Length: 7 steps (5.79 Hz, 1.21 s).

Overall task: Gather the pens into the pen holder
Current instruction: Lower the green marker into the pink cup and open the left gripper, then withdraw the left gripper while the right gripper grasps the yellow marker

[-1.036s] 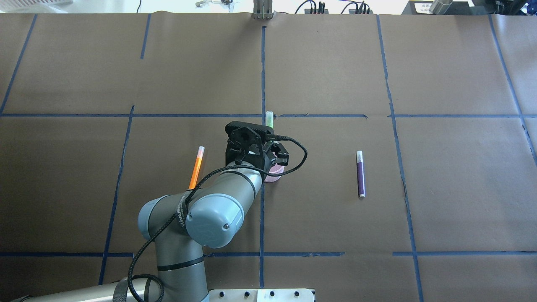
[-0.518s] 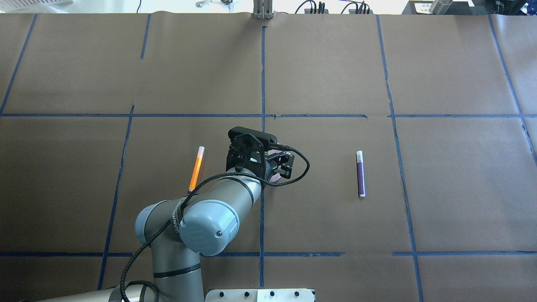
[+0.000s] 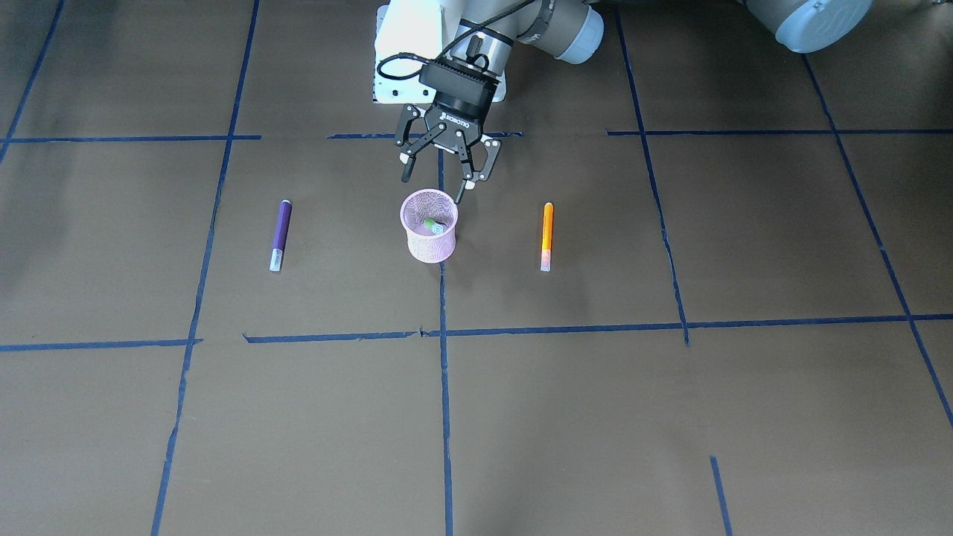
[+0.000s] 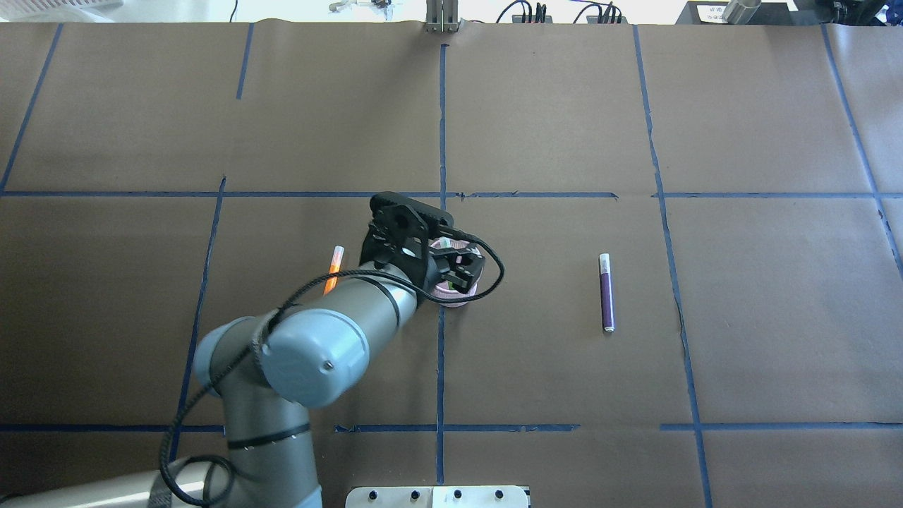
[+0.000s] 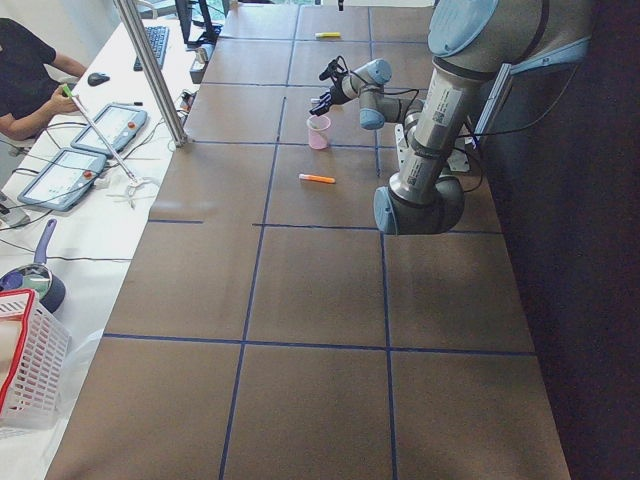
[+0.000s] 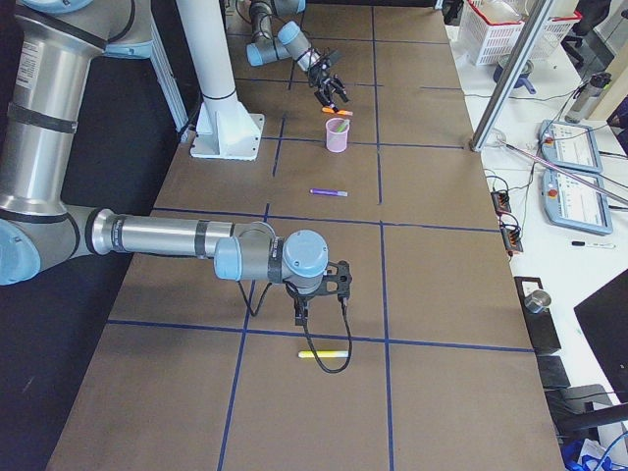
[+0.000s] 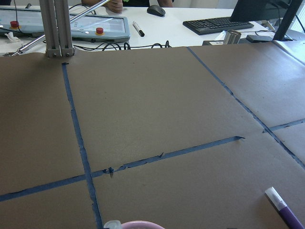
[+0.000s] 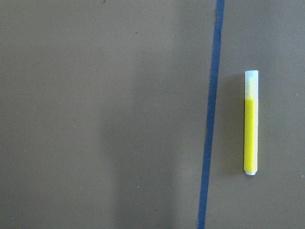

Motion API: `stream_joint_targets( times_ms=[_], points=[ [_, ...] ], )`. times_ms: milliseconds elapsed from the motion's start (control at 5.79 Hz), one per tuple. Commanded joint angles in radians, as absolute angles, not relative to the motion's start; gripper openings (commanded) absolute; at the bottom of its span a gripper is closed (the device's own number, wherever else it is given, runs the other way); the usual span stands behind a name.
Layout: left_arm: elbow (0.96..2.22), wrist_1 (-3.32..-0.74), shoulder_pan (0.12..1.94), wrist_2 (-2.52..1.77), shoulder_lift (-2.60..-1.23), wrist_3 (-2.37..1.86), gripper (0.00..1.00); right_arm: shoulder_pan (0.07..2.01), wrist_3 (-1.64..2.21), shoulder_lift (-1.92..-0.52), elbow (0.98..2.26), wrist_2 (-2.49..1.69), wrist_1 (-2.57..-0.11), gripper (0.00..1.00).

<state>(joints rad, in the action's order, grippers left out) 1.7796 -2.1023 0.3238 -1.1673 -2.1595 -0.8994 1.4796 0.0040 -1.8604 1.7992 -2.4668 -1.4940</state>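
Brown taped table [image 3: 670, 417] w/ pen holder [image 3: 429, 240]

Table [image 4: 564, 127]: covered in brown paper, marked into rectangles by blue tape lines [image 4: 441, 367]. Pen holder [image 3: 429, 240]: pink mesh cup, upright near middle, standing on centre tape line. Orange pen [image 3: 547, 234]: flat on paper to robot's left of holder, apart from it. Purple pen [image 3: 280, 232]: flat to robot's right, somewhat farther from holder. Both roughly parallel to centre line, whitish caps pointing away from robot. Yellow pen [image 8: 250, 123]: flat, well apart toward table's right end, just beside tape line, parallel, not touching it.
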Motion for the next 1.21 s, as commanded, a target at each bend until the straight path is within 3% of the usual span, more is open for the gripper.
stream_joint_targets(
  times_ms=[0,173,518,1036],
  points=[
    [1.853,-2.102,0.502,-1.474,-1.969,-0.888,0.85,1.422,0.015,-1.826,1.623,-2.291,-1.238,1.00],
    [1.852,-2.091,0.637,-1.675,-1.918,-0.887,0.86,1.422,0.023,-1.771,1.500,-2.289,-1.148,1.00],
    [1.832,-1.847,0.875,-2.024,-1.893,-0.738,0.86,1.413,0.092,-1.718,1.404,-2.296,-1.141,1.00],
    [1.848,-1.761,0.911,-2.019,-1.809,-0.558,0.85,1.361,0.302,-1.684,1.326,-2.307,-1.052,0.97]
  ],
)
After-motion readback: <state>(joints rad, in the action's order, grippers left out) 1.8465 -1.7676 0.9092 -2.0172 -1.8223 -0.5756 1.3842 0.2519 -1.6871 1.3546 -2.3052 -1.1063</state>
